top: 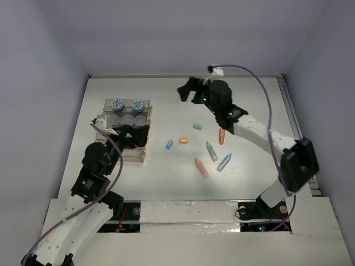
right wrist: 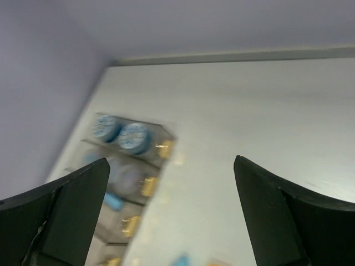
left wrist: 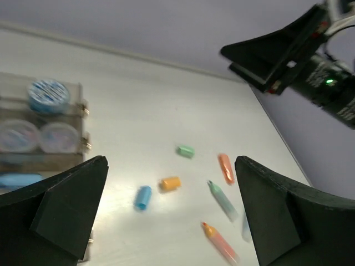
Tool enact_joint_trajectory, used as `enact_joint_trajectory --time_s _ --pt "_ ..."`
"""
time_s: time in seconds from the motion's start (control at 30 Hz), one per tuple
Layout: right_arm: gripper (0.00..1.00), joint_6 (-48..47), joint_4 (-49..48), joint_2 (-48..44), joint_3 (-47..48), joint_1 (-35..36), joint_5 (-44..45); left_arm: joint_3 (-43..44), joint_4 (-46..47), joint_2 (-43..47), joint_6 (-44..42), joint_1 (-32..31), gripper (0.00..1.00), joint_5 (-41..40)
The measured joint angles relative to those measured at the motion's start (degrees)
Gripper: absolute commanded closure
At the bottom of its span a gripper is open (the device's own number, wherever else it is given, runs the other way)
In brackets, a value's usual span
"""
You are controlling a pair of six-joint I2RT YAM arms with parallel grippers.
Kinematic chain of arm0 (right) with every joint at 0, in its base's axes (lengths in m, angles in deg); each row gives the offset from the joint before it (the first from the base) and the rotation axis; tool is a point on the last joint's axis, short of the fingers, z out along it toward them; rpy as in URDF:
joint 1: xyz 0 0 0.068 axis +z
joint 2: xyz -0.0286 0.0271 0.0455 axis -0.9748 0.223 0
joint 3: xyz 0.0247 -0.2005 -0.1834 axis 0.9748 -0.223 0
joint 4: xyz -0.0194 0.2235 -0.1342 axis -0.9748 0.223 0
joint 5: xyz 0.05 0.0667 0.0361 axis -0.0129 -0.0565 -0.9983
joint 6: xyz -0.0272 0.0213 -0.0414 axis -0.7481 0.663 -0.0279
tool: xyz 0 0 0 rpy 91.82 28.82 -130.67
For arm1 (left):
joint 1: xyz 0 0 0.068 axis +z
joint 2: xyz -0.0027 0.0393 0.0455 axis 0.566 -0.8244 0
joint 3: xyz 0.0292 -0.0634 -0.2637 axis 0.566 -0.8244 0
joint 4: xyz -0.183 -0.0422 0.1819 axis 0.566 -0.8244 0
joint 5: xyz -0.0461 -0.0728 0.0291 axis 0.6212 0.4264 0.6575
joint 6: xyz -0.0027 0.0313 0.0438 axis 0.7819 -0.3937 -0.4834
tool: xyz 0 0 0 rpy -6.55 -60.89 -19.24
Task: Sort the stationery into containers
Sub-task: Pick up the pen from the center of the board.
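The containers (top: 107,123), a stepped block of clear brown-tinted trays, stand at the left. Two blue-grey jars (top: 117,103) sit in the back tray, and paler jars (top: 127,119) in the one before it. My left gripper (top: 132,136) hovers open over the block's near right corner, holding nothing. Loose stationery lies mid-table: a blue cap (left wrist: 142,197), an orange cap (left wrist: 170,183), a green cap (left wrist: 186,151), an orange pen (left wrist: 225,168), a green pen (left wrist: 223,200) and a pink-orange pen (left wrist: 219,243). My right gripper (top: 187,90) hangs open and empty, high above the far middle.
A blue piece (right wrist: 113,200) lies in a lower tray. A blue pen (top: 224,162) rests to the right of the pink-orange one. Walls close the table on the left, back and right. A metal rail (top: 291,111) runs along the right edge.
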Motion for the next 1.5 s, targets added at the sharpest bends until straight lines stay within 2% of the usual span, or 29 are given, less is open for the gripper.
enact_joint_trajectory --time_s 0.13,0.27,0.4,0.53,0.73,0.87,1.07,1.27,1.37,1.5 --pt "0.0 -1.9 7.0 -14.4 -11.4 -2.8 9.0 -5.8 8.7 -9.0 6.6 -3.4 0.01 3.2" --pt "0.0 -2.9 13.1 -26.0 -17.3 -4.1 11.3 -5.3 13.4 -20.1 8.5 -16.4 0.01 -2.5" --pt "0.0 -3.0 17.6 -35.8 -22.7 -6.3 13.8 4.8 14.4 -38.3 7.6 -27.7 0.01 -9.4" --pt "0.0 -3.6 21.7 -42.8 -24.2 -6.8 16.0 18.1 15.2 -56.3 5.6 -32.4 0.02 -12.9" --pt "0.0 -5.6 24.2 -53.0 -24.2 -6.7 19.2 34.3 11.0 -76.4 1.2 -36.2 0.04 -16.9" --pt "0.0 -6.3 24.5 -57.2 -24.6 -6.7 20.2 41.4 7.8 -84.7 -1.0 -37.2 0.12 -18.2" --pt "0.01 -6.3 24.6 -59.1 -26.8 -6.7 19.4 51.4 4.5 -94.3 -3.9 -37.0 0.2 -19.8" --pt "0.01 -6.3 24.4 -59.1 -29.0 -6.7 17.7 59.6 2.0 -101.9 -6.3 -37.0 0.23 -20.6" --pt "0.01 -6.3 24.4 -59.1 -29.3 -6.7 16.9 62.1 1.0 -104.5 -7.1 -37.0 0.23 -20.8" --pt "0.01 -6.3 24.3 -59.1 -29.4 -6.7 16.2 63.1 0.2 -106.3 -7.5 -36.7 0.29 -20.7"
